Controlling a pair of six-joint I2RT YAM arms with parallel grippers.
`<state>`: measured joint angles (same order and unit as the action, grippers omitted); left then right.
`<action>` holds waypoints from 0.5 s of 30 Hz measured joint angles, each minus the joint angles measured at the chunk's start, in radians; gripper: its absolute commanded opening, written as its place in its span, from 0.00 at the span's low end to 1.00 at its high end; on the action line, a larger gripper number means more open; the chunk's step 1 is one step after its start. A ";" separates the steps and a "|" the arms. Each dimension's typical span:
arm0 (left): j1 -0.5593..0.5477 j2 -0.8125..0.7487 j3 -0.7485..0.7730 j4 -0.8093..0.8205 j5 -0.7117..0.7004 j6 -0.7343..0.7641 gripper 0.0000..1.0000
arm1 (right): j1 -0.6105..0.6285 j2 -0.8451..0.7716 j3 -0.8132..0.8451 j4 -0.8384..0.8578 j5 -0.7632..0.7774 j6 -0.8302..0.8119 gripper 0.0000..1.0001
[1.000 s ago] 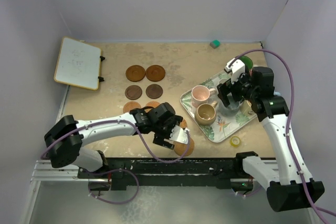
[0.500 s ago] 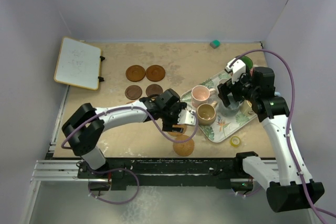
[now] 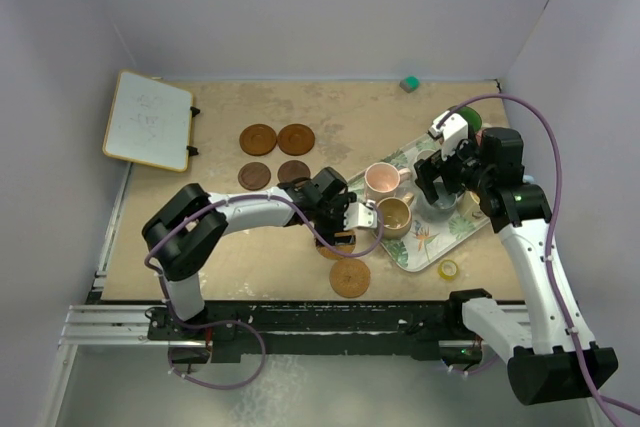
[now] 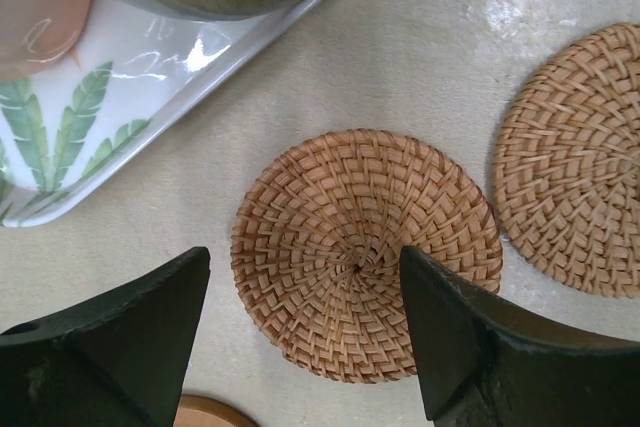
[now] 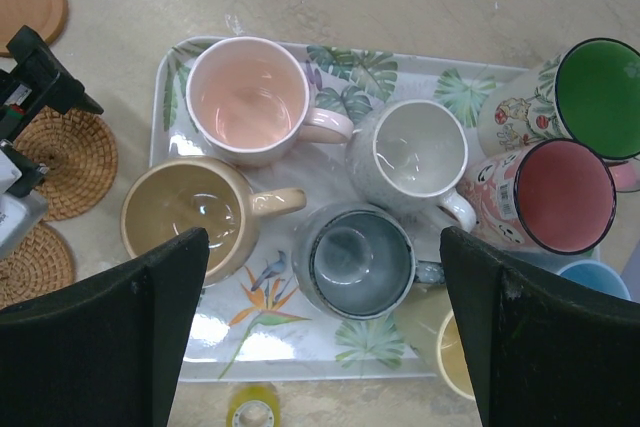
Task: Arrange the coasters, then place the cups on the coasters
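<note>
The left gripper [image 4: 303, 282] hangs open over a woven coaster [image 4: 365, 247] lying just beside the tray [image 4: 60, 137]. It should go straight down and pinch the edge gently. The right gripper [image 5: 322, 247] hangs open above the cups [image 5: 245, 97].

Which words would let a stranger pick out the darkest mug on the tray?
Find the leaf-patterned tray right of the coasters. On its near side, right of the tan mug, stands the slate mug, the only one dark blue-grey inside.
</note>
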<state>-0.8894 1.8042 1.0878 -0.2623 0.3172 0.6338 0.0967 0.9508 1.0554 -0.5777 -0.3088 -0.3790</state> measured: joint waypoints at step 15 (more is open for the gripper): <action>0.000 -0.011 -0.010 -0.031 -0.003 0.032 0.67 | 0.000 0.000 0.000 0.000 -0.001 0.000 1.00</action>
<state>-0.8894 1.7935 1.0779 -0.2932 0.3141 0.6655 0.0967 0.9508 1.0554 -0.5777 -0.3099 -0.3790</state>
